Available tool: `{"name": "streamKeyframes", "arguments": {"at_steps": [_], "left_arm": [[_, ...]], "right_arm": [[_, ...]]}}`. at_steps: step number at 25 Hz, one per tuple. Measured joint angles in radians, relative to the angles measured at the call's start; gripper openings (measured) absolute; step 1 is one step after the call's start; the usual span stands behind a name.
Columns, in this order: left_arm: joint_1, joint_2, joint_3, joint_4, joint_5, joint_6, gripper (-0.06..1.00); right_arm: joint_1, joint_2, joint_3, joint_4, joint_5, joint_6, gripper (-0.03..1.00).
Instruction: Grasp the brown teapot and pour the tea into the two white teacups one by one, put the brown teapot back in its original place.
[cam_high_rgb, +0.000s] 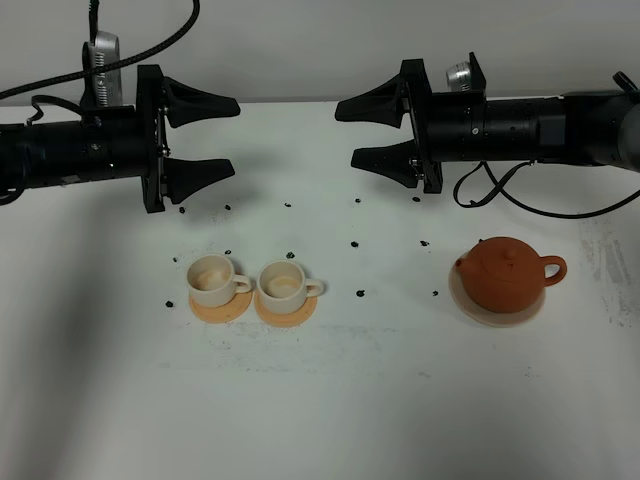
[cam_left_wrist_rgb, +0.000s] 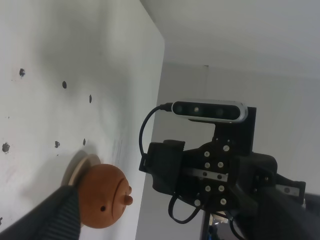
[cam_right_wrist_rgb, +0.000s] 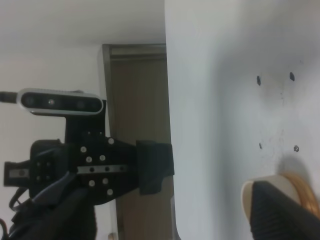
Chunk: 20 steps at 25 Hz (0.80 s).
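Observation:
The brown teapot (cam_high_rgb: 505, 275) sits upright on its pale beige saucer (cam_high_rgb: 497, 318) at the right of the white table, spout to the left, handle to the right. The two white teacups (cam_high_rgb: 212, 280) (cam_high_rgb: 283, 285) stand side by side at the left, each on an orange coaster (cam_high_rgb: 222, 308). My left gripper (cam_high_rgb: 235, 135) hovers open behind the cups, pointing right. Facing it, my right gripper (cam_high_rgb: 345, 135) hangs open, behind and left of the teapot. Both are empty. The left wrist view shows the teapot (cam_left_wrist_rgb: 102, 195) past one finger (cam_left_wrist_rgb: 55, 217). A cup's rim (cam_right_wrist_rgb: 246, 197) peeks from behind a finger (cam_right_wrist_rgb: 285, 212).
Small black specks (cam_high_rgb: 356, 245) are scattered over the table (cam_high_rgb: 330, 400) between the cups and the teapot. Cables (cam_high_rgb: 490, 190) trail from the right arm. Each wrist view shows the other arm's camera (cam_left_wrist_rgb: 210, 110) (cam_right_wrist_rgb: 60, 101) and the table's far edge.

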Motion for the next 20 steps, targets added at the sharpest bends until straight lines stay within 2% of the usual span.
{"name": "streamKeyframes", "arguments": {"at_steps": [10,17,20], "left_arm": [[0.0,0.0,0.0,0.0,0.001,0.012,0.69],[0.0,-0.003,0.0,0.003,0.037,0.216,0.65],[0.0,-0.04,0.0,0.025,0.013,0.273,0.61]], "right_arm": [[0.0,0.0,0.0,0.0,0.001,-0.021,0.61],[0.0,0.001,-0.029,0.003,0.044,-0.207,0.6],[0.0,-0.008,-0.067,-0.025,0.045,-0.233,0.59]]}}
